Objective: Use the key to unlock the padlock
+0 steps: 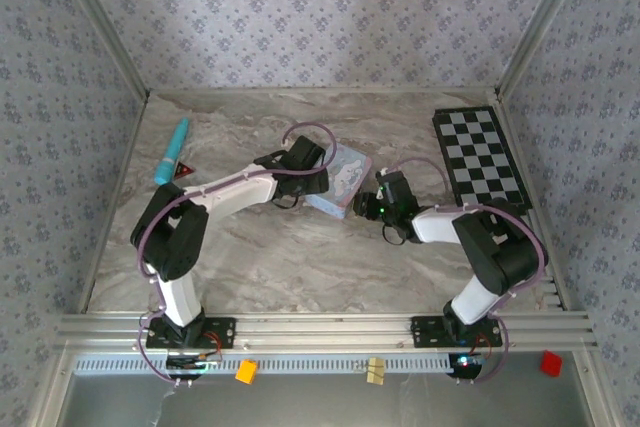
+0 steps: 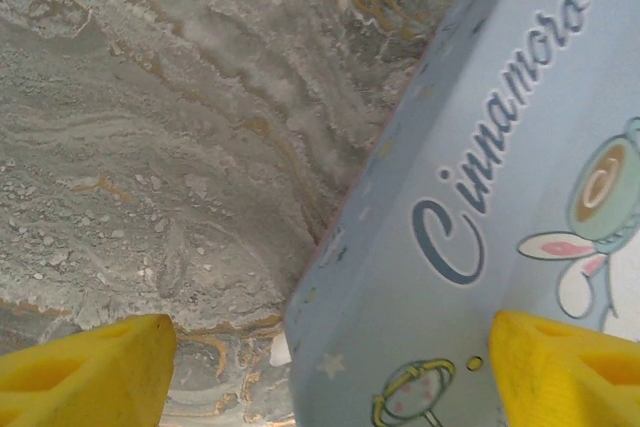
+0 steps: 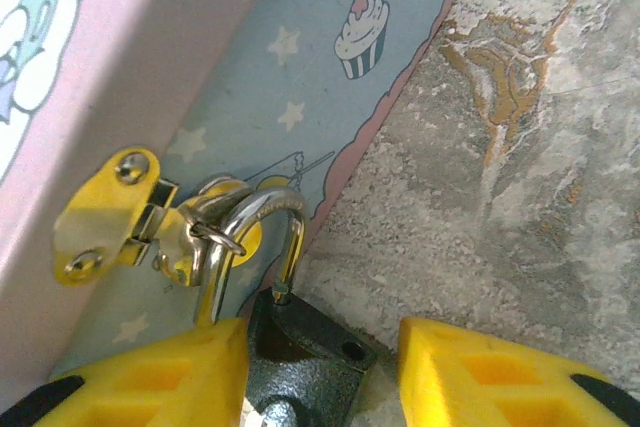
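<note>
Marbled tabletop [image 1: 300, 257], checkerboard [image 1: 480, 157] at far right. Pastel blue-pink "Cinnamoro" tin [image 1: 340, 179] lies mid-table between both arms. Left claw [image 2: 330, 347] spread wide, astride the tin's corner: one yellow finger over the lid, the other over bare tabletop. Right claw [image 3: 322, 352] partly open at the tin's side, fingers flanking the padlock [image 3: 310, 362]; a gap shows on one side. Dark padlock hangs by its shackle [image 3: 262, 209] from the tin's yellow hasp [image 3: 105, 217].
</note>
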`<state>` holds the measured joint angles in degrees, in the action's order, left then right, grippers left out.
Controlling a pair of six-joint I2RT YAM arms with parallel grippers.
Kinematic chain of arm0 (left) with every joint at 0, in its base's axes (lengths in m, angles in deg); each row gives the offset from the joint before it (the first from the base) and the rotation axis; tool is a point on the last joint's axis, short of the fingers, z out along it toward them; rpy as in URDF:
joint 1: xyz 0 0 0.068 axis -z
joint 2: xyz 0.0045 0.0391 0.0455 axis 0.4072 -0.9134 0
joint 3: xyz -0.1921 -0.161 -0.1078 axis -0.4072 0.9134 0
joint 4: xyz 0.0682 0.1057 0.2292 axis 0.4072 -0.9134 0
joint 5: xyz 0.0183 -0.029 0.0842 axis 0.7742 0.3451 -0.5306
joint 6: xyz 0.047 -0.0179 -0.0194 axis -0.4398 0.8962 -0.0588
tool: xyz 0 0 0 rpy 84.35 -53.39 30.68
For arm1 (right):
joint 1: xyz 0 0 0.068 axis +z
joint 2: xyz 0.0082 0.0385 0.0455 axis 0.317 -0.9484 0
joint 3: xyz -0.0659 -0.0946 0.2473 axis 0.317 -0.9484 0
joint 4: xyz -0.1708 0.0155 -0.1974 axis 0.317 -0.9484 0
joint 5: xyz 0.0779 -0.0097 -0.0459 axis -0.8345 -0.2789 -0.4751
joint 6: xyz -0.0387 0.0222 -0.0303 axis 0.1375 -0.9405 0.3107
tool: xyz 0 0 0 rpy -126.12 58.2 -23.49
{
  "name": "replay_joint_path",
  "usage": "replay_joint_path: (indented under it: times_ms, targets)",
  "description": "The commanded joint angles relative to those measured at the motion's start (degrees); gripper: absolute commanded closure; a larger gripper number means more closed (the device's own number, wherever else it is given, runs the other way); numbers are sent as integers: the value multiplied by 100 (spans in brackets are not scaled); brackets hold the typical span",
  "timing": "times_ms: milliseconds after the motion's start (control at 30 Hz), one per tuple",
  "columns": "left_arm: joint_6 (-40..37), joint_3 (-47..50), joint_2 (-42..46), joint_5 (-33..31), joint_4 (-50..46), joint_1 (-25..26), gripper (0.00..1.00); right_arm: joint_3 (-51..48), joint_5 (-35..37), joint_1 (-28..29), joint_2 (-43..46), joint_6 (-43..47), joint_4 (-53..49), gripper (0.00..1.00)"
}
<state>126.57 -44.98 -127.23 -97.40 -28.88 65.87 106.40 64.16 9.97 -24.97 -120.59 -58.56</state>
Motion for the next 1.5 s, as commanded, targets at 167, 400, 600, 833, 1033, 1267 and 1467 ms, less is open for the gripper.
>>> replay_joint_path:
  times_ms: [167, 400, 600, 833, 1033, 1267, 1467]
  targets:
    - [-61, -50, -136, 81, -99, -27, 19, 297, -359, 211, -781, -64, 140, 64]
    - [22, 55, -133, 101, -37, -32, 20, 338, -180, 250, -609, -8, -28, 74]
    - [12, 47, -157, 25, -80, -32, 20, 50, -112, 221, -100, -46, 50, 86]
    - [53, 85, -216, 4, -90, -25, 21, -104, -191, 53, 666, -412, 4, 95]
    - [89, 176, -203, 62, -6, 2, 23, -147, -373, -262, 822, -791, 55, 96]
    - [31, 113, -345, -43, -94, 64, 24, 214, -307, -253, 425, -545, -567, 96]
    - [-194, -156, -315, -372, -393, 128, 24, 470, 430, 10, 373, 212, -1664, 93]
